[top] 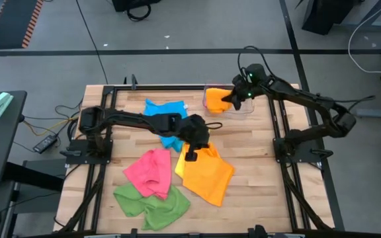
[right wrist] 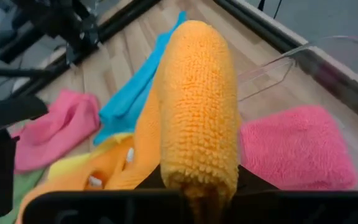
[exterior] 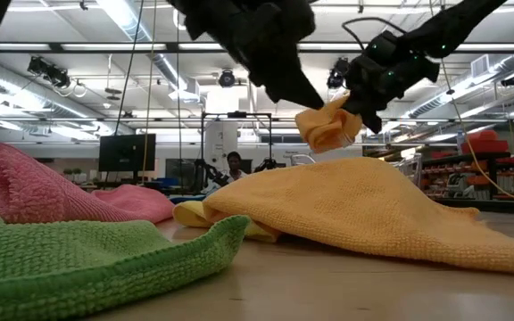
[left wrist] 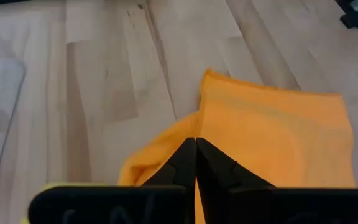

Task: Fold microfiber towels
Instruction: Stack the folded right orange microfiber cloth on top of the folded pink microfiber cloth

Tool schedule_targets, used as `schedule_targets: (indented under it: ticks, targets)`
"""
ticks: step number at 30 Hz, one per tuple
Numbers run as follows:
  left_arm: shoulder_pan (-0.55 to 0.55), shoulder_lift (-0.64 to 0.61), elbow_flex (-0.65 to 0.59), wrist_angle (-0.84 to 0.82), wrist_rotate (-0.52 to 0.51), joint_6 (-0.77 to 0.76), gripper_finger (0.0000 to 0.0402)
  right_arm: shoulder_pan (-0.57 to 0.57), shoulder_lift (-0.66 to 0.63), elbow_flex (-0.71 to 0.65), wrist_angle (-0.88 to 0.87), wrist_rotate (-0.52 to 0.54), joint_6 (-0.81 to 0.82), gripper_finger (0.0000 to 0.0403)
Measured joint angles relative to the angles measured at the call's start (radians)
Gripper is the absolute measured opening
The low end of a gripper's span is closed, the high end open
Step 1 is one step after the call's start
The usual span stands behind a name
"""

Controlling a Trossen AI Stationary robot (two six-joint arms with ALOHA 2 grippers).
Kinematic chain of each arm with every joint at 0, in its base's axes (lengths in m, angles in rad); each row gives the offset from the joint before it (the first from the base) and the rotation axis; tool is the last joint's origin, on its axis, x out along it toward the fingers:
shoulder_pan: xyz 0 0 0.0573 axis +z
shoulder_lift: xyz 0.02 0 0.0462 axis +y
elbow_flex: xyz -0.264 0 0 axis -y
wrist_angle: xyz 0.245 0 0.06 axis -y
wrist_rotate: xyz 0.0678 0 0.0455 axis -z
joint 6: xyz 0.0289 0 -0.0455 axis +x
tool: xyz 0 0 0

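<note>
— Wooden slats make up the table (top: 256, 165), and beyond it the low view shows a big workshop with ceiling lights and a person far back. What are the two grippers doing?

— The left gripper (top: 191, 154) sits over the middle of the table, at the far corner of the spread orange towel (top: 207, 175). Its fingers (left wrist: 185, 163) are pressed together, and in the left wrist view they meet in the air well above that towel; nothing is held between them.

— And the right one?

— The right gripper (top: 233, 100) hangs above the clear plastic bin (top: 247, 111) at the far edge. Its jaws are clamped on a folded orange towel (right wrist: 197, 106), which stands up from the grip as a thick roll. In the low view that bundle (exterior: 328, 125) is lifted clear of the table.

— Anything in the bin?

— A folded pink towel (right wrist: 294, 146) lies on its floor.

— Where are the rest?

— The blue towel (top: 164, 109) lies under the left arm, a yellow towel (top: 179, 165) peeks from beneath the spread orange one, a loose pink towel (top: 147, 173) is just beside it, and the green towel (top: 151, 203) sits crumpled nearest the front edge.
</note>
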Motion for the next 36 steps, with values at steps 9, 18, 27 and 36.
schedule_targets:
  ticks: [9, 18, 27, 36]
  targets:
    - [0.006, -0.18, -0.203, 0.157, -0.019, 0.004, 0.0014, -0.051, 0.128, 0.051, 0.022, -0.051, 0.071, 0.0028]
    - [0.027, -0.366, -0.408, 0.255, -0.061, -0.001, 0.0021, -0.067, 0.255, 0.121, 0.029, -0.001, 0.15, 0.0028]
    - [0.045, -0.529, -0.571, 0.363, -0.114, -0.015, 0.0012, -0.067, 0.347, 0.122, 0.026, 0.055, 0.183, 0.0029]
    - [0.055, -0.62, -0.627, 0.378, -0.137, -0.05, 0.0026, -0.043, 0.379, 0.122, 0.026, 0.175, 0.185, 0.0042]
